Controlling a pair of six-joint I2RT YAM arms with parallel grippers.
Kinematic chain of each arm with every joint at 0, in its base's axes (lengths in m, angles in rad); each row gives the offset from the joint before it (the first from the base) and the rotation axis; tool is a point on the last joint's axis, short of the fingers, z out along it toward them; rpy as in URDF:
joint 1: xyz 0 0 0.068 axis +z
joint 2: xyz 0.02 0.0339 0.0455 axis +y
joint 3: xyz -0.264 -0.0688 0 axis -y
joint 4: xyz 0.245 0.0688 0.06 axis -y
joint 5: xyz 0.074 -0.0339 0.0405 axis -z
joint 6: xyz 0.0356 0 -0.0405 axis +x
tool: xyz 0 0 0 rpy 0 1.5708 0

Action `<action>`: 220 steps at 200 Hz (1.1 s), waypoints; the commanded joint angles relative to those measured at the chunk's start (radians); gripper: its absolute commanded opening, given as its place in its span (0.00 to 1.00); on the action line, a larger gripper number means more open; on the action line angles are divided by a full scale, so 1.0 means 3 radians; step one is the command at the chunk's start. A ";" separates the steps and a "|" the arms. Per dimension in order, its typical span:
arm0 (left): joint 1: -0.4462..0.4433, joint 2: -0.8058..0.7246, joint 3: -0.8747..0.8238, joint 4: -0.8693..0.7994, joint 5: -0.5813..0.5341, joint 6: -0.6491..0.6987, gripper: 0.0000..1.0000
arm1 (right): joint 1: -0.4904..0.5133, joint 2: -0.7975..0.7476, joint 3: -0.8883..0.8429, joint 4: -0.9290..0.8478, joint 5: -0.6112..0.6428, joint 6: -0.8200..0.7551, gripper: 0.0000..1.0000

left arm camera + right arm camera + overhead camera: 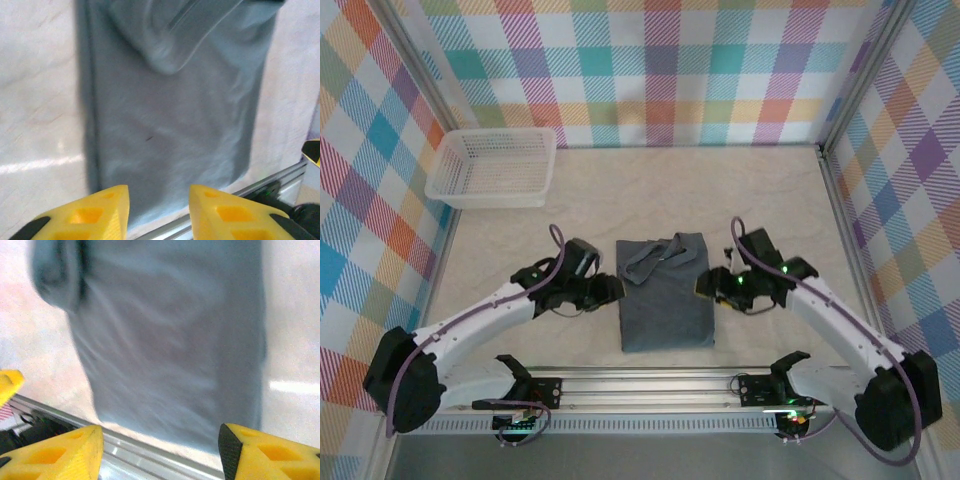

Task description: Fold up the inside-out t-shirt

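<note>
The inside-out t-shirt (665, 295) lies flat in the middle of the table as a dark slate-grey rectangle, with its collar bunched at its far end. My left gripper (611, 289) hovers at its left edge, my right gripper (704, 287) at its right edge. In the left wrist view the shirt (175, 115) spreads beyond the left gripper (159, 210), whose yellow fingers (100, 215) stand apart with nothing between them. In the right wrist view the shirt (170, 335) lies beyond the right gripper (160, 452), open wider and also holding nothing.
A white mesh basket (495, 168) stands at the back left. The metal rail (650, 382) with both arm bases runs along the near edge, just below the shirt's near hem. Plaid walls close in the table on three sides.
</note>
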 commanded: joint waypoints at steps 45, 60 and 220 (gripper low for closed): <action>0.0124 0.1359 0.0657 0.0376 -0.0347 0.0018 0.27 | -0.0112 0.1679 0.1063 0.0564 0.0239 -0.0205 0.50; 0.0157 0.1536 0.0746 0.0411 -0.0407 0.0012 0.29 | -0.0142 0.1869 0.1197 0.0571 0.0182 -0.0197 0.50; 0.1271 0.2070 0.1363 0.0818 -0.0139 -0.0160 0.37 | -0.0776 0.2310 0.1682 0.0311 -0.0048 -0.0836 0.65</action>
